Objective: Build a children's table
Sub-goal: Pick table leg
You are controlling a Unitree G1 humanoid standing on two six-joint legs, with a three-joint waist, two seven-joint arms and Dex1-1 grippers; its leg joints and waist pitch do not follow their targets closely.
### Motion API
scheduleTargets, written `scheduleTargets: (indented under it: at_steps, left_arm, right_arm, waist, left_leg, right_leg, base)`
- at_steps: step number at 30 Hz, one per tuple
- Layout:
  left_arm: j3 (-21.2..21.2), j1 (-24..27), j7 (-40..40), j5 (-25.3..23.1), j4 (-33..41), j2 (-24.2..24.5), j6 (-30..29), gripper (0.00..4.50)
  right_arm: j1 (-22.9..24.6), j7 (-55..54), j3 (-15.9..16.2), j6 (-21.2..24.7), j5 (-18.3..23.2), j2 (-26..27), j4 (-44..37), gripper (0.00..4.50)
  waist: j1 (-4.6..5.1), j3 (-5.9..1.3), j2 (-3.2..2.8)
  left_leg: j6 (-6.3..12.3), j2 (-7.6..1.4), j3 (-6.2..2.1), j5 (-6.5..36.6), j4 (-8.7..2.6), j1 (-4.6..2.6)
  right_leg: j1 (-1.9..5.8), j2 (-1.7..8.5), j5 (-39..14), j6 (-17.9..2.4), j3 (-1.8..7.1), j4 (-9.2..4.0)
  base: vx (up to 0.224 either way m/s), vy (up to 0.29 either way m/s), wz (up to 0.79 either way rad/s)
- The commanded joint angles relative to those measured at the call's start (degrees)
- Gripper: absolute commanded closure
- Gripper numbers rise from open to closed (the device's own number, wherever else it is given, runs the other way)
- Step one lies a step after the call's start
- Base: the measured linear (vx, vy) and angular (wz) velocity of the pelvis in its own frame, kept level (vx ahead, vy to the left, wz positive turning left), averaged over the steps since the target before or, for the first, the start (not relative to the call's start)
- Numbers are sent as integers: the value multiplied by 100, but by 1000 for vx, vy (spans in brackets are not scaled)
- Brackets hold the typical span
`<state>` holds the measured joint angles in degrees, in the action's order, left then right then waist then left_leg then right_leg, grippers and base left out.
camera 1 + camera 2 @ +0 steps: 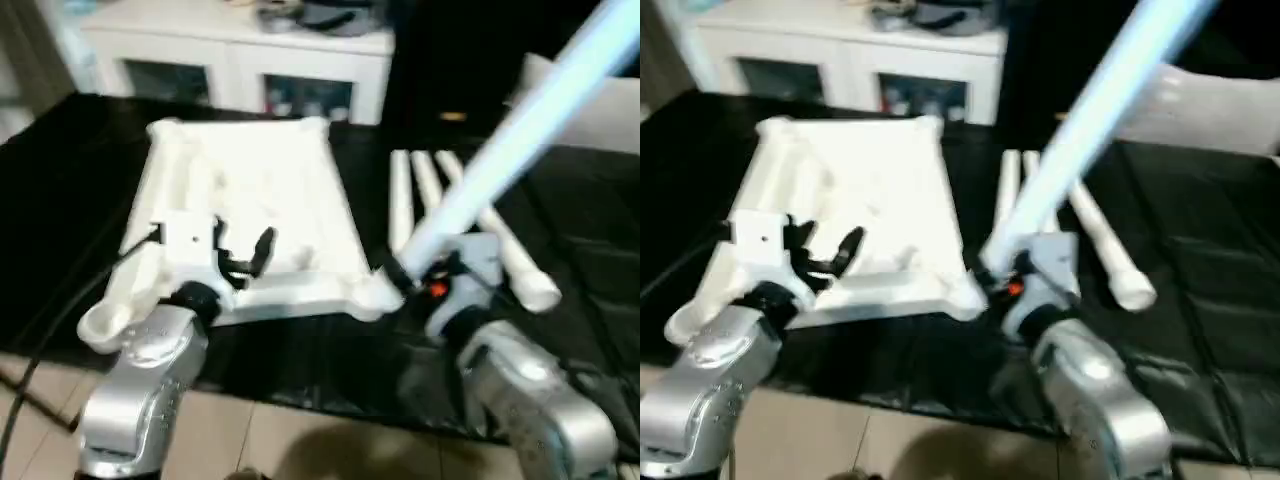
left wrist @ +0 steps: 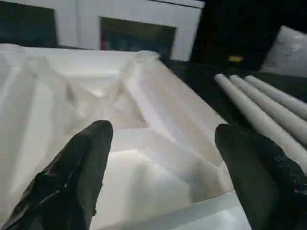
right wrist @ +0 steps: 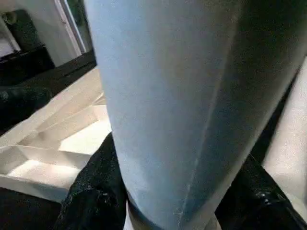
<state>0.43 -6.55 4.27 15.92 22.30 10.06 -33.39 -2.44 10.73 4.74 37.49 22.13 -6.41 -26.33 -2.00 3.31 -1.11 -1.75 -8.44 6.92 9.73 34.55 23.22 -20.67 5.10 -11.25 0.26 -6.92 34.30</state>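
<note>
A white cabinet (image 1: 235, 45) stands at twelve o'clock behind a counter (image 1: 70, 200) draped in black. On the counter the white tabletop (image 1: 250, 190) lies underside up, ribs and round corner sockets showing. The left end effector (image 1: 245, 255) hovers over its near edge at about seven o'clock with its fingers (image 2: 72, 177) spread apart and nothing between them. The right end effector (image 3: 163, 201) is clamped round the thick end of one white leg (image 1: 530, 120), which slants up toward two o'clock; its lower end seems to meet the tabletop's near right corner socket (image 1: 372, 290). Three more legs (image 1: 425, 190) lie side by side at three o'clock of the tabletop.
</note>
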Motion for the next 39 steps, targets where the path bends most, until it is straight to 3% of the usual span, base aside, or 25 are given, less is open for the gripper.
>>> scheduleTargets:
  at_steps: [1, 14, 15, 16, 17, 19, 20, 21, 22, 23, 24, 25, 26, 27, 28, 29, 30, 31, 32, 33, 34, 35, 37, 38, 39]
  left_arm:
    - [17, -63, -2, -50, 69, 31, -14, 61]
    - [33, -62, 87, -101, -75, 56, -61, 61]
    - [31, -68, 112, -97, -81, 57, -61, 61]
    - [22, -71, 133, -97, -82, 64, -69, 61]
    - [19, -75, 161, -82, -87, 59, -67, 61]
    - [28, -78, 139, -95, -90, 52, -91, 61]
    - [32, -80, 124, -108, -92, 49, -104, 61]
    - [43, -81, 115, -115, -97, 51, -107, 61]
    - [56, -73, 108, -115, -99, 50, -103, 61]
    - [56, -60, 114, -114, -99, 56, -93, 61]
    - [56, -59, 114, -115, -99, 57, -92, 61]
    - [49, -47, 123, -120, -97, 63, -86, 61]
    - [49, -42, 127, -124, -94, 62, -86, 61]
    - [45, -40, 125, -139, -84, 78, -108, 61]
    - [42, -39, 124, -150, -77, 91, -124, 61]
    - [35, -44, 135, -191, -63, 120, -149, 61]
    - [86, -56, 90, -144, -57, 63, -200, 61]
    - [85, -71, 64, -178, -55, 71, -206, 61]
    - [109, -87, 38, -166, -60, 46, -226, 61]
    - [128, -92, 37, -150, -66, 37, -232, 61]
    - [184, -102, 11, -108, -83, -3, -250, 61]
    - [294, -97, -17, -8, -102, -89, -217, 61]
    - [279, -102, 5, -34, -102, -18, -242, 61]
    - [241, -75, 49, -66, -89, 25, -238, 61]
    - [238, -55, 53, -69, -71, 19, -237, 61]
  right_arm:
    - [15, 64, -61, -33, -43, -99, 23, 260]
    - [153, -17, -75, -127, -143, -130, 81, 260]
    - [153, -20, -77, -124, -143, -133, 78, 260]
    - [154, -23, -78, -121, -144, -135, 74, 260]
    - [157, -24, -78, -119, -148, -139, 68, 260]
    - [162, -25, -82, -116, -152, -143, 66, 260]
    - [169, -24, -84, -114, -159, -146, 62, 260]
    - [175, -27, -86, -112, -163, -144, 57, 260]
    - [190, -39, -87, -103, -169, -142, 45, 260]
    - [207, -44, -83, -103, -174, -142, 38, 260]
    - [208, -44, -82, -103, -174, -142, 38, 260]
    - [220, -45, -79, -105, -175, -143, 37, 260]
    - [225, -48, -76, -106, -172, -147, 36, 260]
    - [227, -53, -74, -106, -169, -143, 34, 260]
    - [229, -57, -72, -106, -167, -140, 33, 260]
    - [235, -70, -70, -108, -159, -128, 28, 260]
    - [233, -67, -86, -103, -144, -124, 28, 260]
    - [231, -67, -99, -100, -135, -122, 30, 260]
    - [229, -60, -118, -94, -128, -116, 31, 260]
    - [228, -61, -120, -92, -130, -109, 30, 260]
    - [227, -59, -123, -89, -135, -102, 30, 260]
    - [231, -62, -130, -82, -140, -100, 27, 260]
    - [241, -56, -140, -81, -153, -91, 21, 260]
    - [245, -63, -143, -79, -147, -100, 25, 260]
    - [243, -68, -142, -81, -141, -112, 30, 260]
  waist:
    - [60, -274, -76]
    - [58, -347, -91]
    - [61, -357, -81]
    - [56, -427, -84]
    - [51, -575, -108]
    - [35, -733, -77]
    - [17, -739, -64]
    - [-2, -764, -79]
    - [-20, -674, -82]
    - [34, -482, -86]
    - [143, -348, -135]
    - [361, -148, -324]
    - [-358, -71, -386]
    - [-512, -131, -391]
    - [-814, -482, -232]
    - [4, -425, 557]
    - [-290, -239, 126]
    - [-391, 30, 130]
    - [-485, -131, 65]
    - [-436, -178, 28]
    - [-193, -163, -209]
    - [-99, -360, -408]
    - [15, -388, -455]
    - [86, -342, -415]
    - [119, -264, -288]
  left_leg:
    - [-612, -452, -232, 3067, -547, -179]
    - [-433, -422, -100, 2092, -525, -126]
    - [-376, -419, -92, 1716, -513, -82]
    - [-106, -380, -64, 408, -426, 10]
    - [426, -273, -22, -1478, -221, 67]
    - [1209, -62, 53, -2998, -27, 237]
    - [1527, -16, 95, -2562, -7, 373]
    - [1569, -35, 99, -1905, 26, 375]
    - [1429, -123, 98, -147, 73, 360]
    - [734, -192, 115, 2165, 195, 52]
    - [260, -200, 54, 3239, 368, -215]
    - [-416, -408, -121, 5113, -196, -51]
    - [-1513, -44, 800, 6602, -1312, 1234]
    - [-1734, 162, 1146, 6637, -1355, 1401]
    - [-1652, -315, 1397, 4391, -849, 1539]
    - [-944, -422, 415, 1299, 1939, -78]
    - [-249, -277, 27, 840, 1670, 116]
    - [-100, -149, -213, 868, 1727, 493]
    - [-344, -51, -343, 946, 1528, 239]
    - [-499, -151, -335, 1202, 1303, 110]
    - [-944, -803, -779, 2676, 296, -251]
    - [-857, -1251, -1192, 3128, -208, -312]
    - [-216, -966, -1048, 2743, -394, -280]
    - [88, -873, -975, 2581, -457, -253]
    - [152, -619, -693, 2500, -352, -72]
  right_leg:
    - [68, 374, -2551, -311, 360, -546]
    - [77, 356, -1230, -636, 481, -431]
    - [70, 337, -811, -717, 479, -413]
    - [43, 274, 571, -965, 437, -305]
    - [-66, 136, 2294, -1217, 320, -101]
    - [-283, 57, 3554, -1475, 197, -45]
    - [-410, 121, 3288, -1637, 165, -169]
    - [-415, 195, 2686, -1668, 172, -233]
    - [-447, 368, 652, -1515, 192, -497]
    - [-611, 423, -2642, -878, 85, -764]
    - [-802, 396, -4075, -332, -98, -934]
    - [-684, -176, -4441, 467, -763, -667]
    - [517, -468, -2942, -264, -770, 1305]
    - [738, -530, -2884, -292, -774, 1699]
    - [872, -225, -4608, -182, 99, 2043]
    - [-1185, 525, -8023, 782, 598, 19]
    - [-716, 876, -8194, 281, 1184, -515]
    - [-262, 688, -7363, -295, 1423, -329]
    - [-96, 363, -5923, -667, 1280, -46]
    - [-96, 262, -4798, -817, 977, 117]
    - [-358, -142, -3125, -824, 571, 622]
    - [-174, -90, -1394, -515, 498, 1231]
    - [-47, -148, -649, -314, 350, 1086]
    - [-12, -81, -518, -334, 408, 898]
    - [125, 204, -505, -457, 619, 347]
  base:
    - [0, 0, 0]
    - [0, 0, 0]
    - [0, 0, 0]
    - [0, 0, 0]
    - [0, 0, 0]
    - [-46, 9, 0]
    - [-91, 18, -1]
    - [-143, 20, -1]
    - [-186, 20, -4]
    - [-186, 20, -4]
    - [-230, 25, -15]
    - [-106, 106, -20]
    - [-106, 106, -20]
    - [-88, 41, 7]
    - [-108, -49, 14]
    - [34, -230, 29]
    - [129, -150, 29]
    - [73, -105, 40]
    - [-69, 77, 25]
    - [-146, 64, 26]
    - [-125, 72, 18]
    - [-125, 72, 18]
    - [-34, 49, -1]
    - [-58, 40, -8]
    - [-54, -33, -6]
